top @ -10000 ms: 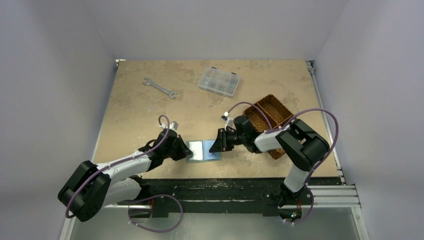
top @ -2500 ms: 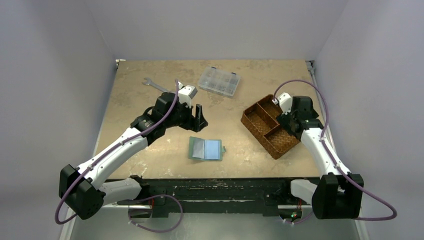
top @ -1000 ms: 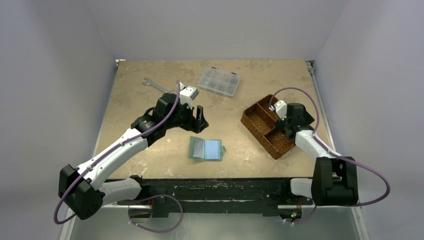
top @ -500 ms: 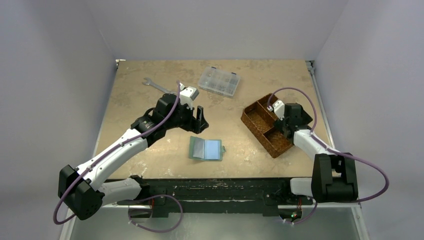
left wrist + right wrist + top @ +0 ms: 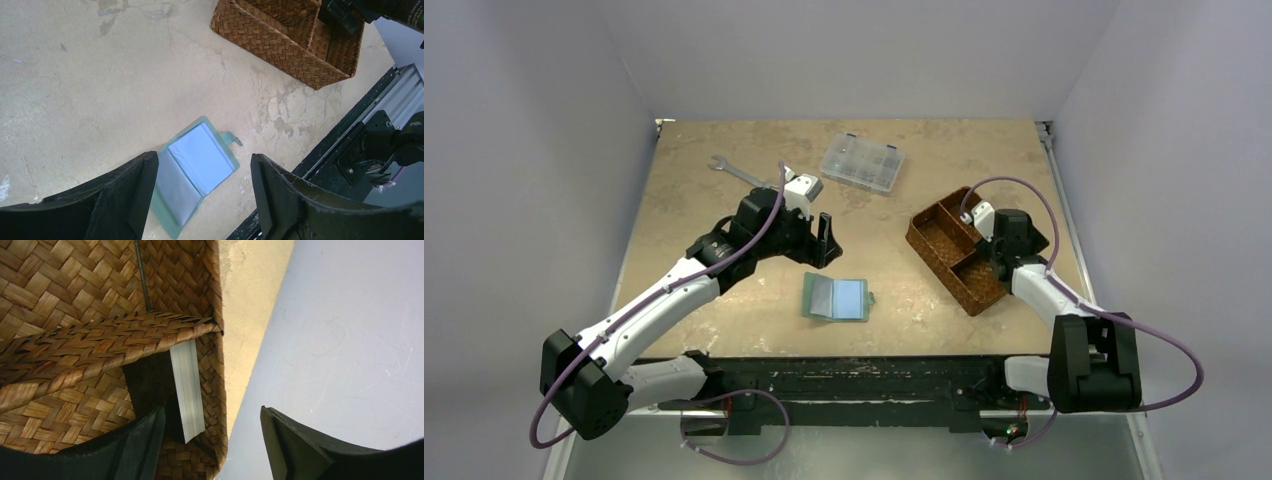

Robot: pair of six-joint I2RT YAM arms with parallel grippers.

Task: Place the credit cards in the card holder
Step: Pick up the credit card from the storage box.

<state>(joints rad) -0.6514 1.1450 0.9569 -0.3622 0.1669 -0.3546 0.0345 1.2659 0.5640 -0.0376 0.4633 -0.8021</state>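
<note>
Sage-green card holder [image 5: 835,297] [image 5: 200,172]: one, lying open and flat on the worktop [image 5: 724,215], pale blue pockets up, in the same spot as a second ago.

Changes: ten seconds ago both pairs of my jaws were down at the card holder, and now neither is. Over the last two and a half seconds my right arm [image 5: 1036,285] has folded in, bringing its wrist toward the near end of the woven basket [image 5: 952,250] [image 5: 280,40] [image 5: 75,300]. My left arm [image 5: 664,300] has held its pose for the last second.

Jaws: the left jaws are spread and empty, hanging above the card holder. The right jaws are spread and empty over a basket compartment.

Edges and room: the card holder is close to the worktop's near edge, snap tab pointing toward the basket, with bare worktop between the two. The basket sits by the right edge.

Credit card [image 5: 187,390]: one seen, whitish, standing on edge against the basket's outer wall, its upper end under the woven divider.

Also counted: one clear compartment box [image 5: 862,163] and one wrench [image 5: 742,174], both at the far side, apart from each other.
</note>
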